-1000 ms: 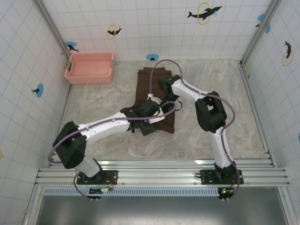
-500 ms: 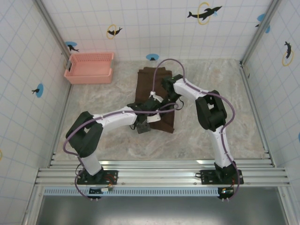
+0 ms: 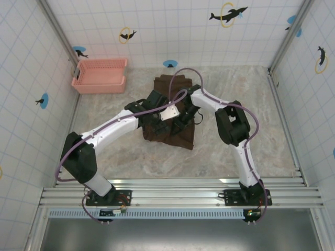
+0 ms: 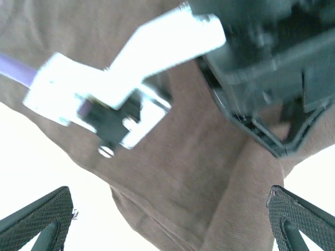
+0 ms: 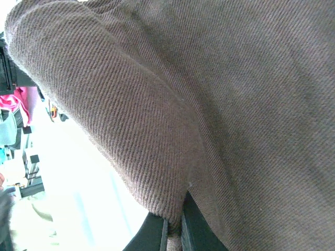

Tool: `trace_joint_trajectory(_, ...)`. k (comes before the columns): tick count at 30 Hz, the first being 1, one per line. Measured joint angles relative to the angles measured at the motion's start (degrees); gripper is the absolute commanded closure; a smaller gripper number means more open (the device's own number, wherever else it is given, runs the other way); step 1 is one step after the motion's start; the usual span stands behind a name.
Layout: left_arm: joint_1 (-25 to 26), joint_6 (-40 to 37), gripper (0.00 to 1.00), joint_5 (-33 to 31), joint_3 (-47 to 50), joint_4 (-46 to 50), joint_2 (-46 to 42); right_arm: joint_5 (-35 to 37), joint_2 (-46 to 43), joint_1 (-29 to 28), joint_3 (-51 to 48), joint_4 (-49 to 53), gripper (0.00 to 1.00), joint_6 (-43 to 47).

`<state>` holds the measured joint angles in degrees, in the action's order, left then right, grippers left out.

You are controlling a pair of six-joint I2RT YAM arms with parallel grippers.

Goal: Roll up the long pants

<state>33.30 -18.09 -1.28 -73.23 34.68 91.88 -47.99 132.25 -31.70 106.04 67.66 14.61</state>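
Now, left gripper (image 4: 167, 230): jaws spread wide, holding nothing, well above the cloth.
Right gripper (image 5: 174, 232): fingers pinched on a raised fold of the long pants (image 3: 180, 137).
Fabric: dark brown, soft, finely ribbed on the diagonal.
Long pants: mid-table on the marbled tabletop (image 3: 246, 99), far end flat, near part rumpled under both grippers.
Basket (image 3: 100, 75): pink slotted plastic, at the far left.

Finding the long pants (image 3: 180, 137) lying at the middle of the table (image 3: 131, 157), stretching from the far side toward the near side. Spotting the basket (image 3: 99, 82) on the table at the far left, well apart from the pants. Locating the left gripper (image 3: 155, 107) over the pants' left part and the right gripper (image 3: 184, 116) just right of it, over their middle. Seeing a fold of the pants sitting between the right gripper's fingers (image 5: 157, 232).
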Motion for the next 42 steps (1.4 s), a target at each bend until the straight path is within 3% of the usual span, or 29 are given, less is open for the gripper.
trace_joint_trajectory(10,-1.53,-2.78,0.03,2.38,3.39,-0.5,-0.13,0.2,1.9,-0.31,4.07,2.29,0.9,-0.24)
trace_joint_trajectory(24,-3.48,-11.89,0.04,0.11,10.16,-0.94,-0.98,-0.66,2.49,-0.22,5.09,3.19,0.9,-0.2)
trace_joint_trajectory(27,-3.48,-13.03,0.13,0.22,9.7,-0.92,1.53,-1.25,2.49,-0.17,5.07,3.17,0.9,-0.2)
trace_joint_trajectory(32,-3.78,-14.1,0.47,2.38,8.04,-0.63,5.79,-2.14,2.49,0.31,5.05,3.15,0.89,-0.22)
trace_joint_trajectory(37,-8.39,-14.14,0.57,8.28,5.81,0.92,7.63,-2.8,2.49,1.2,4.85,2.99,0.79,-0.66)
trace_joint_trajectory(40,-11.82,-13.53,0.58,11.02,3.69,1.84,9.29,-2.58,2.49,1.9,4.52,2.54,0.6,-1.09)
trace_joint_trajectory(42,-13.55,-13.27,0.58,12.46,3.1,2.05,10.32,-1.73,2.45,2.62,4.44,2.29,0.53,-1.36)
